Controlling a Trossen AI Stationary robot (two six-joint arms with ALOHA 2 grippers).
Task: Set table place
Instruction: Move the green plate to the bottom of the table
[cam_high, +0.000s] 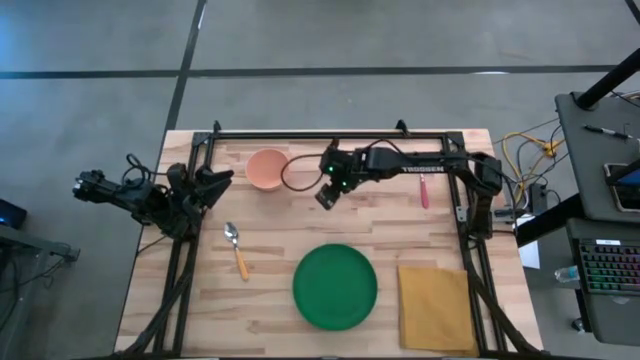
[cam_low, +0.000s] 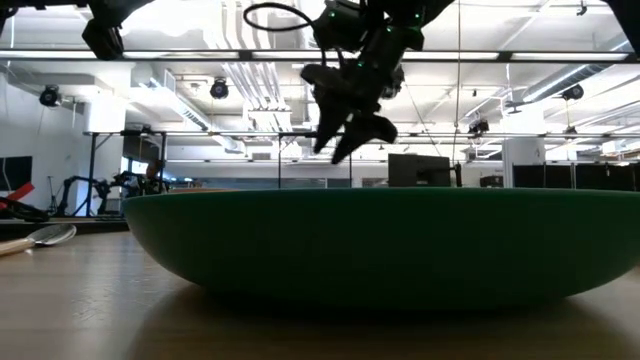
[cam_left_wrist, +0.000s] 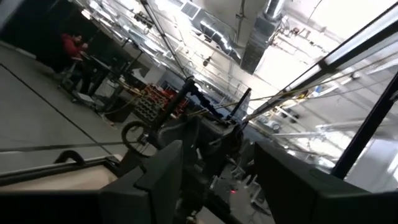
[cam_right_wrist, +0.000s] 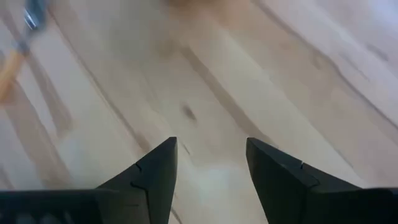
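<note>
The green plate (cam_high: 335, 286) lies on the table (cam_high: 270, 230) near its near edge; in the low view it (cam_low: 390, 245) fills the foreground. The peach-orange bowl (cam_high: 267, 169) stands at the far left, left of the middle. The orange-handled spoon (cam_high: 237, 250) lies left of the plate, the red-handled fork (cam_high: 424, 190) at the far right, the mustard-yellow napkin (cam_high: 436, 307) at the near right. My right gripper (cam_high: 326, 198) hangs open and empty above bare wood between bowl and plate (cam_right_wrist: 210, 158). My left gripper (cam_high: 222, 180) is open and empty, raised at the far left (cam_left_wrist: 214, 177).
A black metal frame (cam_high: 330, 134) runs along the table's far edge and down both sides. Bare wood lies between bowl, spoon and plate. A desk with a keyboard (cam_high: 610, 275) stands off the table's right side.
</note>
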